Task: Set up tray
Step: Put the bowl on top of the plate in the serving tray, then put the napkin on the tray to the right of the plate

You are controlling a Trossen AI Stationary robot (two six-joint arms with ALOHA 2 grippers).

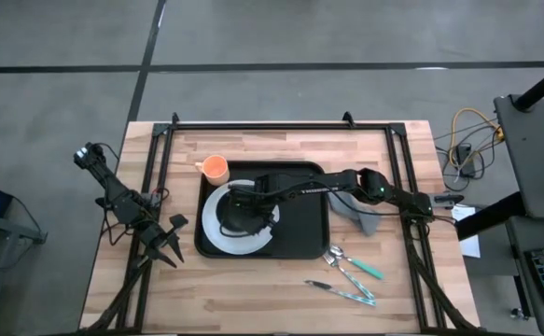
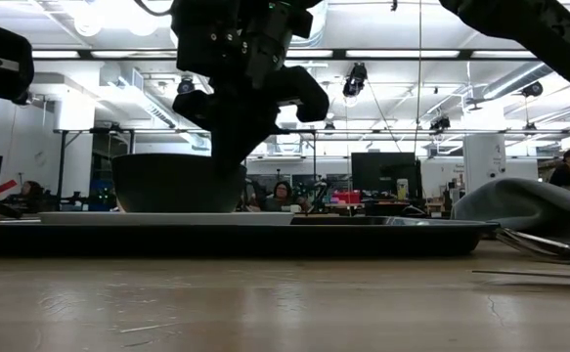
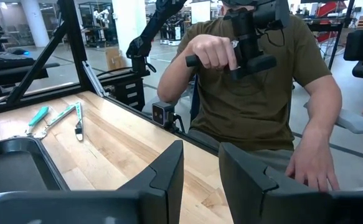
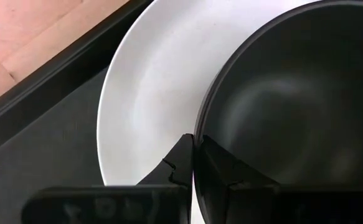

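While the right gripper point(image 4: 194, 163) pinches the bowl's point(image 1: 244, 211) rim, the bowl sits on the plate point(image 1: 217, 233) in the tray point(image 1: 304, 229). Left gripper point(image 1: 166, 241) waits open beside the tray.

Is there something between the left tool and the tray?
Nothing visible. The left tool hangs open over bare table beside the tray. The right tool grips the bowl on the plate.

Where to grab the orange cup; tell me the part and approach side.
Take the orange cup by its rim wall, coming straight down from above: it stands upright and open-topped in the tray's corner. The idle left gripper is farther away.
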